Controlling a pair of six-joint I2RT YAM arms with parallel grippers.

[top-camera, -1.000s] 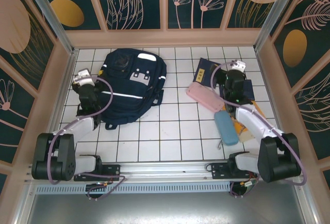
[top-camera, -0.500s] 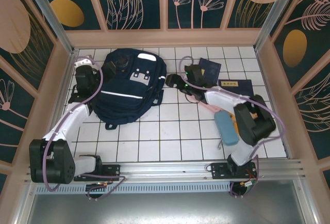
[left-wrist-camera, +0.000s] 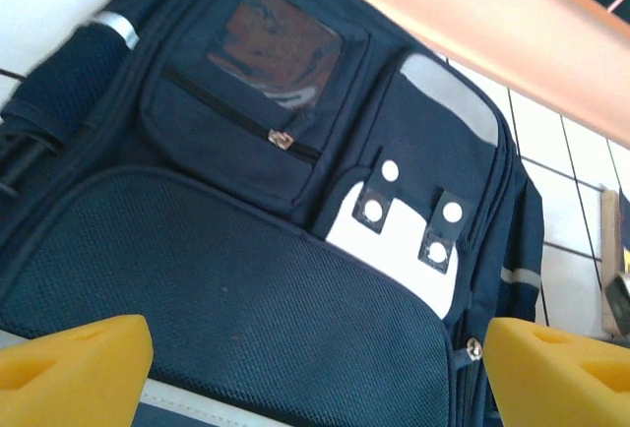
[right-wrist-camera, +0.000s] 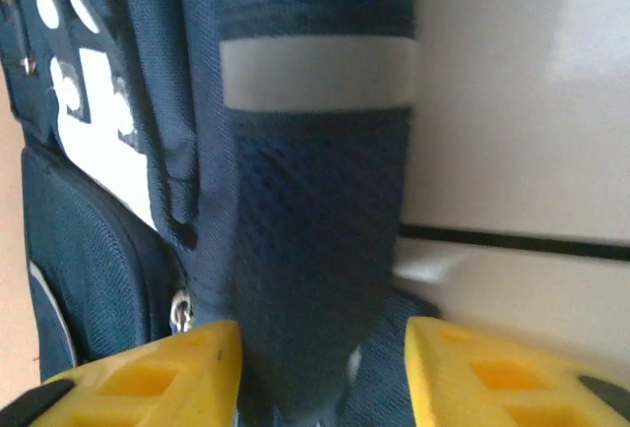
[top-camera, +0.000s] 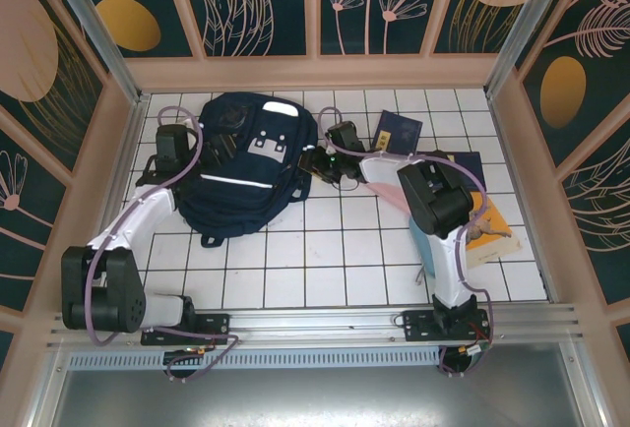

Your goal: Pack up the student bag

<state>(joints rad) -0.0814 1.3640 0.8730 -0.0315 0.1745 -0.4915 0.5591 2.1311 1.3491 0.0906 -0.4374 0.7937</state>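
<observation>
Since a second ago, the right arm has been swung inward to the student bag (top-camera: 246, 166), which is laid flat on the tiled tabletop (top-camera: 325, 250). On the bag's left, the left end effector (top-camera: 185, 147) is held with its fingers spread wide, the mesh front panel (left-wrist-camera: 226, 299) lying just ahead and between them. On the bag's right, the right end effector (top-camera: 313, 163) is set around the mesh side pocket (right-wrist-camera: 315, 250), its yellow fingers (right-wrist-camera: 148, 368) partly drawn in against both sides. Whether the fabric is pinched cannot be told.
</observation>
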